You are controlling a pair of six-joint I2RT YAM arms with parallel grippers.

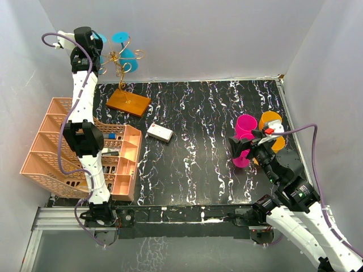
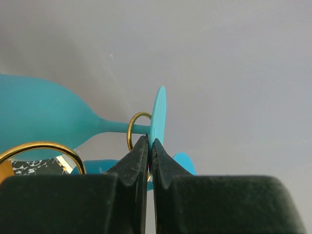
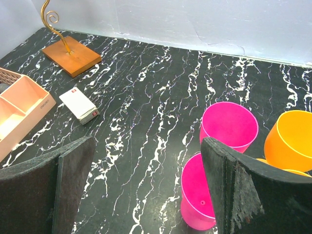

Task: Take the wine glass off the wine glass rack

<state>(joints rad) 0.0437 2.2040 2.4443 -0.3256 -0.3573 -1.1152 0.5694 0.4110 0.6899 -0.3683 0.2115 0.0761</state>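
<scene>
White walls frame the black marbled counter (image 1: 198, 147), where your left jaws pinch shut on the foot of the teal wine glass (image 2: 39, 114) hanging on the gold rack (image 1: 129, 102) at back left. Grip looks made, lift-off yet to come; your right jaws gape empty above the pink cups (image 3: 229, 126).

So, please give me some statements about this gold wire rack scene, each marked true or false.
The left gripper is shut on the round foot of the teal wine glass. True.
That glass's stem passes through a loop of the thin gold wire rack. True.
The right gripper grips a pink glass. False: it is open and empty, near two pink glasses.
The small white box lies in the peach lattice basket. False: it lies on the black marbled table.
</scene>
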